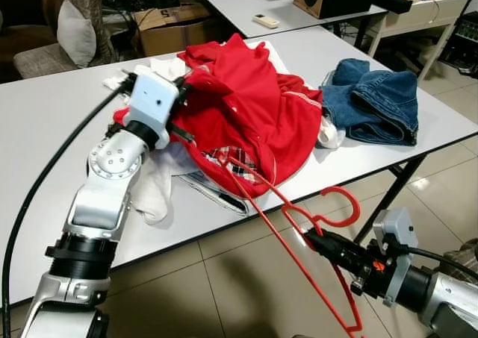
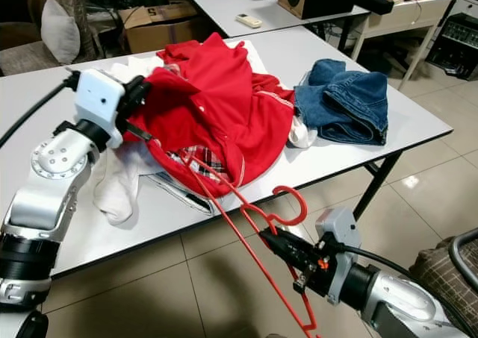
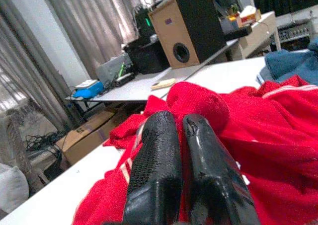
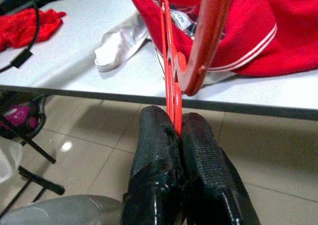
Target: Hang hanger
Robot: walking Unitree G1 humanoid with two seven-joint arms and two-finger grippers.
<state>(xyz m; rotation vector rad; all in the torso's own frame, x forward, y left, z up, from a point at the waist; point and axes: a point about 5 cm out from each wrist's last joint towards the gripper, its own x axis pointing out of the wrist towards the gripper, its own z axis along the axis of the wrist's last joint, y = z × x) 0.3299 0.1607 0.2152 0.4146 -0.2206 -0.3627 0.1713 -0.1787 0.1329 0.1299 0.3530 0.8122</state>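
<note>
Nearest to us, below the table edge, our right gripper (image 1: 317, 239) has its two black fingers (image 4: 201, 160) pressed together on the red hanger (image 1: 299, 226), pinching the thin plastic just beside the base of the hook; the wrist view confirms the clamp. From that pinch the hanger's long axis runs obliquely: one arm drops toward the tiled floor (image 1: 224, 286) at lower right, the other rises up and to our left over the edge of the white table (image 1: 45, 121), where its end passes under the hem of the red shirt (image 1: 246, 107). The hook curls upward just above the gripper, free of any support.

Farther in, on the tabletop, our left gripper (image 3: 181, 150) is closed on a fold of the red shirt, at the garment's left side. The fingers meet with cloth between them. White cloth (image 1: 153, 189) lies beneath the shirt and ends short of the near table edge.

Beyond the shirt, to the right, folded blue jeans (image 1: 377, 99) rest on the same table, apart from both grippers.

We judge that the coming move turns on this: the hanger points from the right gripper up-left into the shirt, so the right arm drives it while the left holds the cloth.
</note>
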